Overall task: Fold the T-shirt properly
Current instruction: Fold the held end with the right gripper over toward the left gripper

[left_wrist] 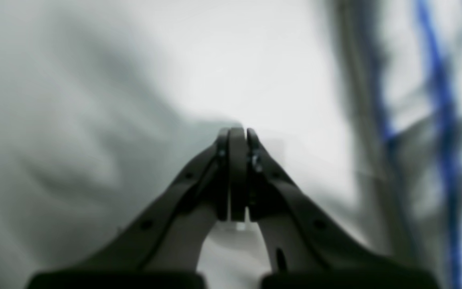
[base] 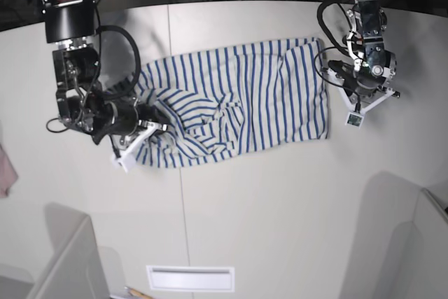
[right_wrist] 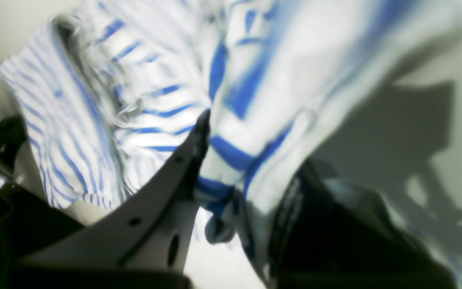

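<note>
- The T-shirt (base: 238, 103) is lying across the middle of the white table (base: 280, 208), spread out roughly flat on the side nearer the left arm and bunching into rumpled folds at the end nearer the right arm.
- The right gripper (right_wrist: 215, 160) is pinching a wad of striped cloth; in its wrist view fabric is filling the gap between the fingers, so the jaws are standing nearly closed on the T-shirt.
- In the base view that gripper is sitting at the crumpled end of the shirt, where the cloth is puckering toward it.
- The left gripper (left_wrist: 237, 134) is showing its fingers pressed together with nothing visibly between them; bare white table is filling most of the view beyond its tips, with blue-striped cloth only along the right side.
- In the base view it is hovering just off the flat edge of the shirt, beside it rather than on it.
- Handling judgement: the cloth is looking light, thin and entirely limp; it is draping and creasing wherever it is pulled, so it will not be holding any shape by itself.
- It is probably sliding readily on the smooth table, so a drag from one end is likely to gather it rather than flatten it.
- Best holds appear to be hem corners and shoulder seams, pinched at two points at once, with both arms keeping the edge taut.
- A pinkish cloth scrap (base: 5, 171) is lying at the table's edge, well apart from the work.
</note>
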Robot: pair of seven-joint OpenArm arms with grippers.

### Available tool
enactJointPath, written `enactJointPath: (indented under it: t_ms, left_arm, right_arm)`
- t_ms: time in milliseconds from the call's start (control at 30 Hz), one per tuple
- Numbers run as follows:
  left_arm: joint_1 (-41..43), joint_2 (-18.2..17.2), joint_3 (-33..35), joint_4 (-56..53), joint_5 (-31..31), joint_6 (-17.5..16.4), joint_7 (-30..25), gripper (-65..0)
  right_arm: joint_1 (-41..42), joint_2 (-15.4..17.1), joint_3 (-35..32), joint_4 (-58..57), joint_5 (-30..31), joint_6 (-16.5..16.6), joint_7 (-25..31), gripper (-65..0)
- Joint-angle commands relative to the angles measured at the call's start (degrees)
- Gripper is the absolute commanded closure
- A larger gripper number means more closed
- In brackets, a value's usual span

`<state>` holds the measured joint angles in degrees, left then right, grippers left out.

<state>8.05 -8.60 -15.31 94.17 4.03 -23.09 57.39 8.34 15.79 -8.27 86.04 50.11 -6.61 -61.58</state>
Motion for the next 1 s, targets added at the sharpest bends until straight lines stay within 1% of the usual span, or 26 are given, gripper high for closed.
enactJointPath:
  t_ms: [0, 133, 200, 233, 367, 600, 633, 733, 767, 800, 967]
  left_arm:
    - [-0.36, 0.64, 0.41, 0.29, -1.09, -0.6, 0.33, 0.0]
    - [-1.86, 2.58, 1.29, 0.12, -1.09, -0.6, 0.59, 0.0]
    - [-2.21, 2.75, 3.4, 0.12, -1.09, -0.6, 0.59, 0.0]
    - [-2.21, 2.75, 4.63, 0.12, -1.09, -0.6, 0.59, 0.0]
    - [-2.21, 2.75, 8.76, 0.64, -1.09, -0.6, 0.59, 0.0]
    - [-1.59, 2.49, 9.2, 0.82, -1.09, -0.6, 0.59, 0.0]
    - [-1.59, 2.49, 9.2, 0.82, -1.09, -0.6, 0.59, 0.0]
    - [-0.27, 2.31, 9.11, 0.99, -1.09, -0.6, 0.59, 0.0]
    - [0.08, 2.23, 9.11, 1.17, -1.09, -0.6, 0.59, 0.0]
    - [0.34, 2.05, 9.11, 1.7, -1.09, -0.6, 0.59, 0.0]
    - [3.33, -0.06, 8.41, 5.39, -1.18, -0.6, 0.59, 0.0]
  right_arm:
    - [1.2, 0.6, -1.0, 2.62, 0.66, -0.9, 0.61, 0.0]
    - [1.2, 0.25, -6.8, 9.12, 1.01, -7.15, 0.97, 0.0]
    - [1.2, -1.15, -9.09, 12.38, 0.75, -10.31, 0.61, 0.0]
    - [1.2, -1.59, -9.97, 13.43, 0.75, -11.19, 0.61, 0.0]
    - [1.2, -3.35, -13.66, 16.33, 0.75, -11.72, 0.61, 0.0]
    - [1.2, -6.17, -18.85, 21.7, 0.66, -11.98, 0.61, 0.0]
    - [1.2, -6.69, -19.2, 21.87, 0.66, -12.68, 0.61, 0.0]
    - [1.55, -8.98, -22.01, 21.78, 0.66, -17.08, 0.61, 0.0]
    - [1.99, -9.59, -23.07, 21.61, 0.66, -17.78, 0.61, 0.0]
    - [2.87, -10.12, -24.03, 20.99, 0.66, -18.4, 0.61, 0.0]
    - [5.77, -13.37, -28.17, 14.14, 0.57, -18.84, 1.05, 0.0]
